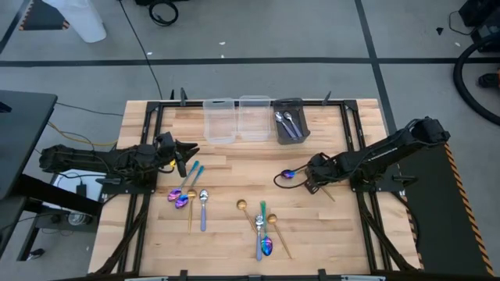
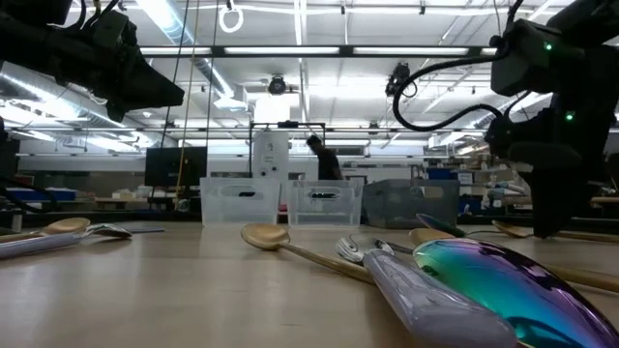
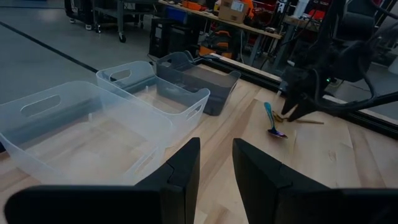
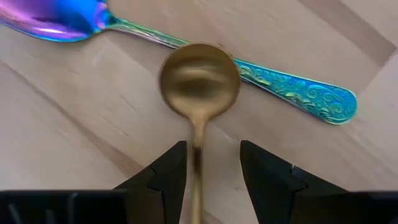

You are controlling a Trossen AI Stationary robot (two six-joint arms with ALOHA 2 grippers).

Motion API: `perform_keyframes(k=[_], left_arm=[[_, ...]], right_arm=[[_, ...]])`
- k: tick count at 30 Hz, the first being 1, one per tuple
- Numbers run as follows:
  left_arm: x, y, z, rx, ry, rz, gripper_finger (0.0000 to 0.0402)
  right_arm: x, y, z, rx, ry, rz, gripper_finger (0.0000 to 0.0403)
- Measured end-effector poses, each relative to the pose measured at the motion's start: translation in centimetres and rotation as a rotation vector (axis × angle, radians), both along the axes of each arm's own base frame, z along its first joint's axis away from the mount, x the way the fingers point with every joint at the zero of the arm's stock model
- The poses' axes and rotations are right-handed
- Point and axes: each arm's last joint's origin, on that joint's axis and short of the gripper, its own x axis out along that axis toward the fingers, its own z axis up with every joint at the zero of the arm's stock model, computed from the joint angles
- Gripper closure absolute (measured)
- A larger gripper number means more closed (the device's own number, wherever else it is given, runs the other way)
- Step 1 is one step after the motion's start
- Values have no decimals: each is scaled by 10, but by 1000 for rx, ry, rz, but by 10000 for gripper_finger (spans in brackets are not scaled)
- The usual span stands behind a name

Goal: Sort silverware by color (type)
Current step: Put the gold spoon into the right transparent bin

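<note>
My right gripper (image 1: 307,178) is low over the table's right half, open, with a gold spoon (image 4: 199,78) running back between its fingers. The spoon's bowl overlaps the teal handle of an iridescent spoon (image 4: 292,93) that lies flat on the wood (image 1: 287,173). My left gripper (image 1: 186,151) hangs above the table's left side, slightly open and holding nothing, over teal-handled spoons (image 1: 192,172). More silver, gold and iridescent spoons lie in a left group (image 1: 191,201) and a middle group (image 1: 263,230). My right gripper has the gold spoon's handle (image 4: 196,165) between its open fingers, lying along them and close beside one finger (image 4: 168,177). Whether that finger touches the handle, I cannot tell. The fingers point down at the table.
Along the far edge stand two clear bins (image 1: 219,119) (image 1: 254,117) and a dark grey bin (image 1: 300,129) with silver spoons in it (image 1: 284,121). Black frame rails run down both table sides. Bare wood lies between the bins and the spoons.
</note>
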Motion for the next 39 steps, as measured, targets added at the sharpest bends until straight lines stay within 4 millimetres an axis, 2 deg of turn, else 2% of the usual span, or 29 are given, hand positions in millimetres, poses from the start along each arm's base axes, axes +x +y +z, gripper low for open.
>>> perform_keyframes(k=[8,23,34,39], left_arm=[[0,0,0,0,0,0,299],[0,0,0,0,0,0,299],[0,0,0,0,0,0,299],[0,0,0,0,0,0,299]], right_arm=[[-2,5,-4,-22,-25,22,251],[0,9,-9,-6,-10,22,319],[15,10,3,74,-63,10,374],[20,8,6,91,-89,20,383]])
